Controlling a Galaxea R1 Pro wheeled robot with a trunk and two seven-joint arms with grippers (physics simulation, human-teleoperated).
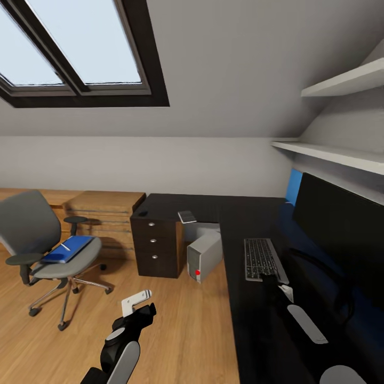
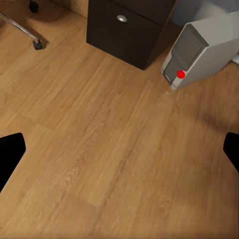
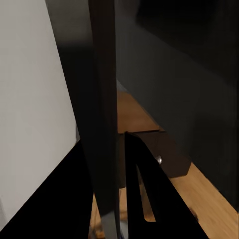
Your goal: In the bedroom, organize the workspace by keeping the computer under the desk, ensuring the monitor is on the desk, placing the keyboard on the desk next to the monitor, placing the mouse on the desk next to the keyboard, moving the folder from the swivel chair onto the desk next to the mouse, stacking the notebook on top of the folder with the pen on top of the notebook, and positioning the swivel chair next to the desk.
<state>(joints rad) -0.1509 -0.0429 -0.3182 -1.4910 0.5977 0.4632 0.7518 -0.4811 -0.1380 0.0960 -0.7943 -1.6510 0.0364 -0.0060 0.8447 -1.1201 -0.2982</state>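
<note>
The folder [image 1: 68, 249], thin, light and stiff at ten o'clock on the chair [image 1: 37, 240], suits an edge pinch by the spread-fingered left tool [image 2: 119, 149].

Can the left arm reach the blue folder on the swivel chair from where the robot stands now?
Probably not yet. The left gripper hangs over bare floor, and the folder lies on the swivel chair well off to its side, though nothing stands between.

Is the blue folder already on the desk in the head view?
No, the blue folder lies on the seat of the swivel chair, which stands on the wooden floor well apart from the desk.
</note>
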